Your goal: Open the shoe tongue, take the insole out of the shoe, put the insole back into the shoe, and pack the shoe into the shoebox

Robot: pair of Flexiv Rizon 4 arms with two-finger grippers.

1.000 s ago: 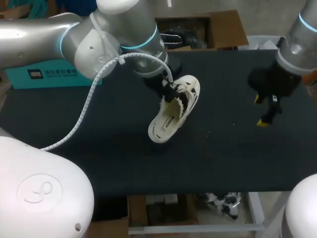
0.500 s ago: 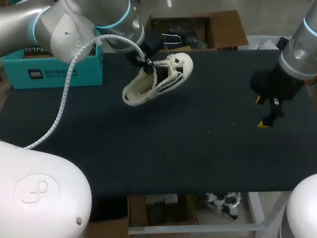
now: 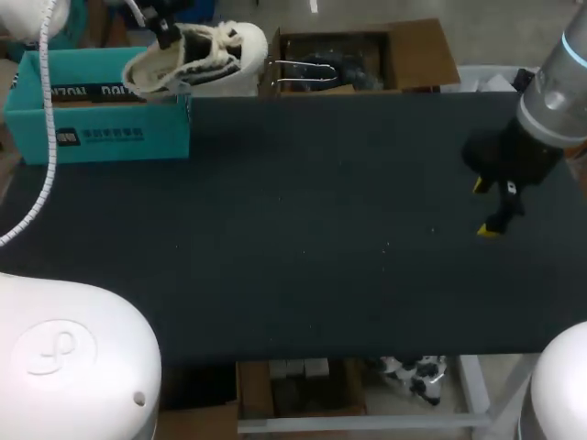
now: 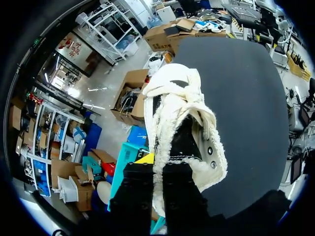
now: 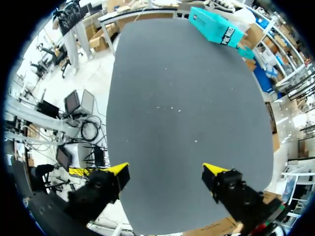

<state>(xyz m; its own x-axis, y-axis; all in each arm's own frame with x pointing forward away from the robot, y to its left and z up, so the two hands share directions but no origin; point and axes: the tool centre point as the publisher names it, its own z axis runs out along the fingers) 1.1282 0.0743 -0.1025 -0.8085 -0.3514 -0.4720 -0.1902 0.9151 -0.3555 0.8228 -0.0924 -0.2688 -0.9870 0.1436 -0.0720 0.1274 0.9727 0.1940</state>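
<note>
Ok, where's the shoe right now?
Head view, far left: the shoe hangs clamped in the left tool, above the right end of the teal shoebox.

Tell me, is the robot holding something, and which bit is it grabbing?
The left gripper pinches the white shoe by the fluffy rim of its opening. The right gripper is open, holding nothing.

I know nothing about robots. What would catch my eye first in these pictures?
A fluffy white shoe, pinched at its rim in the left gripper, hangs in the air by the teal shoebox at the far left corner of the dark table. The right gripper hangs open and empty over the table's right side, its yellow fingertips bright against the dark top.
</note>
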